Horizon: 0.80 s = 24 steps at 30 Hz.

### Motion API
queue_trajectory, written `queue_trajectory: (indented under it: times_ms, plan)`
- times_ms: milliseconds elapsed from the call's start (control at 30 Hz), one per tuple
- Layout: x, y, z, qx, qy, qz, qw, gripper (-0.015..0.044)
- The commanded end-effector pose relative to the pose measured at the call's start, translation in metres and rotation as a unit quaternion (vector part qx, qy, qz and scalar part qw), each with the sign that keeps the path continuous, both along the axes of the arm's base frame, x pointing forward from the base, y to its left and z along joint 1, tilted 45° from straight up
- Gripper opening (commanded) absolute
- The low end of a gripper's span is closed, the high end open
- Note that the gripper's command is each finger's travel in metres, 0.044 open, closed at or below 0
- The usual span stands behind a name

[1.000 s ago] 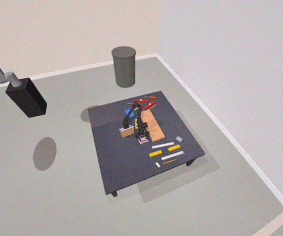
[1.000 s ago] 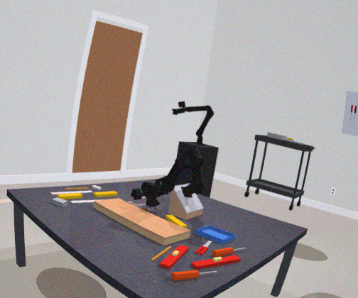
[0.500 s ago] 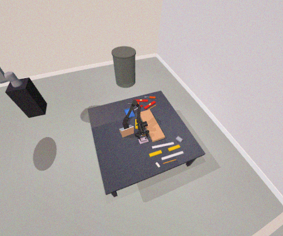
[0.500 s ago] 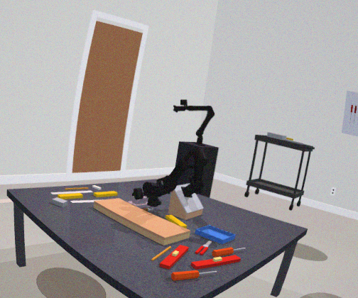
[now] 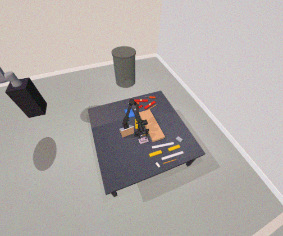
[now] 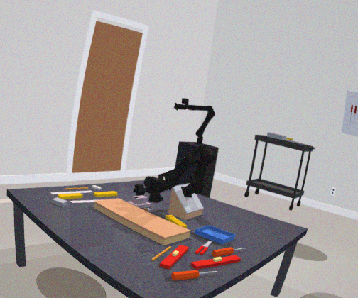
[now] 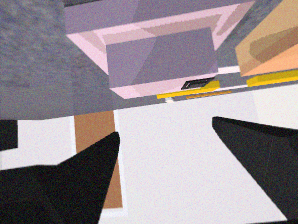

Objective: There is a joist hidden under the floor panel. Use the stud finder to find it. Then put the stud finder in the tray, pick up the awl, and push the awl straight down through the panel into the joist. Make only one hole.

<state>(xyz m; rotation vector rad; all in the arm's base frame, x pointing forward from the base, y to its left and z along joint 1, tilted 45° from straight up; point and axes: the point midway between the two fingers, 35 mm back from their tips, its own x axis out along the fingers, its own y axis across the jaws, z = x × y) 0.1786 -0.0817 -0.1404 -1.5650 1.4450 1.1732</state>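
Note:
The stud finder (image 5: 143, 140) (image 6: 140, 201) (image 7: 162, 57), a pinkish-lilac body with a raised block and a small dark display, stands on the table beside the near end of the floor panel (image 5: 159, 134) (image 6: 141, 220) (image 7: 275, 47). The panel is a long, light wooden board. My gripper (image 5: 142, 135) (image 7: 164, 128) is open and empty. Its fingers are close to the stud finder's raised block, not around it. The tray (image 5: 129, 113) (image 6: 215, 235) is blue, empty and beyond the panel's far end. The awl cannot be told for certain; a small object (image 6: 148, 209) lies partly hidden beside the panel.
A wooden block with a sloped grey face (image 5: 127, 131) (image 6: 185, 206) stands by the arm's base. A yellow bar (image 5: 136, 125) (image 6: 176, 221) lies near the panel. Red levels and orange screwdrivers lie around the tray end; yellow bars, white strips and a grey block (image 5: 179, 139) (image 6: 59, 202) lie at the other end.

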Motion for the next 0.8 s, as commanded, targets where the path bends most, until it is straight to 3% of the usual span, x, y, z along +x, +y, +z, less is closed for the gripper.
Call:
queue_trajectory:
  times_ms: [0, 233, 400, 533, 667, 733, 767]
  plan:
    - [0.009, -0.026, 0.024, -0.001, -0.008, -0.003, 1.0, 0.044]
    - [0.008, -0.033, 0.028, 0.001, -0.009, -0.015, 1.0, 0.044]
    - [-0.003, -0.027, 0.002, 0.158, -0.005, -0.256, 0.954, 0.044]
    - [-0.006, -0.02, -0.01, 0.281, 0.021, -0.486, 0.828, 0.044]
    - [-0.001, -0.019, -0.015, 0.371, 0.071, -0.686, 0.622, 0.044]
    - [0.002, -0.021, -0.015, 0.391, 0.089, -0.734, 0.548, 0.044]
    - [0.002, -0.022, -0.014, 0.393, 0.092, -0.74, 0.538, 0.044]
